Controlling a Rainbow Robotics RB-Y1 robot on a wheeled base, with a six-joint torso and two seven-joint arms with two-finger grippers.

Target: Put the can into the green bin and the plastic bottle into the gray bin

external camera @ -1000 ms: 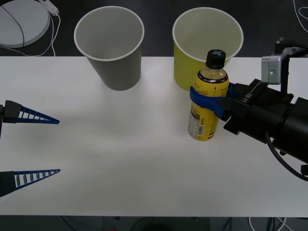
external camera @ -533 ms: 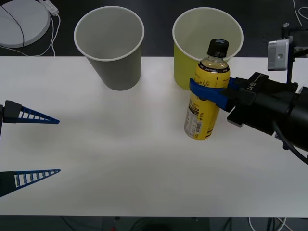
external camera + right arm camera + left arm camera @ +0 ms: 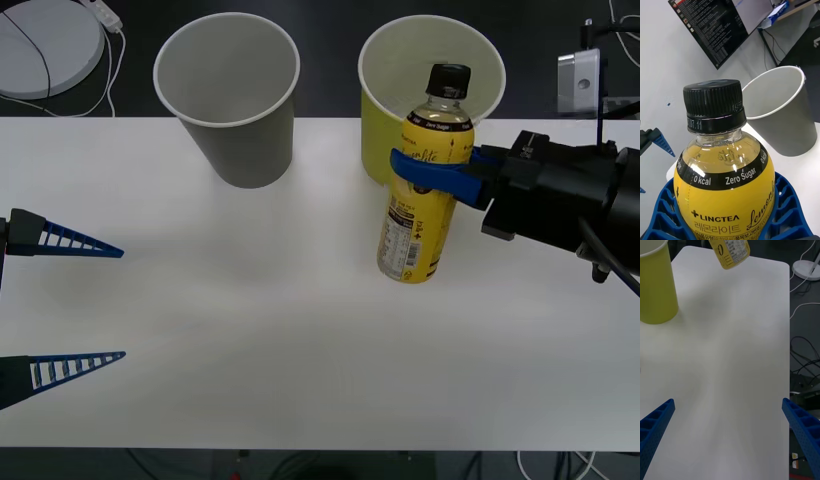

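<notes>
My right gripper [image 3: 424,172] is shut around the upper body of the plastic bottle [image 3: 410,236], a small yellow one with a black cap. The bottle hangs tilted above the table, in front of the green bin [image 3: 384,122]. The right wrist view shows the plastic bottle [image 3: 726,176] up close between the blue fingers [image 3: 784,210], with the gray bin [image 3: 786,116] behind it. The gray bin [image 3: 228,100] stands at the back, left of the green one. My left gripper [image 3: 122,303] waits open at the table's left edge. The can is out of view.
The white table [image 3: 280,340] stretches bare between my two arms. A white round base with a cable [image 3: 40,45] lies on the dark floor at the back left. The left wrist view shows the green bin [image 3: 655,288] and floor cables [image 3: 805,352] past the table's edge.
The right gripper has lifted the plastic bottle off the table and carried it slightly up and back, tilting it. The left arm has not moved.
</notes>
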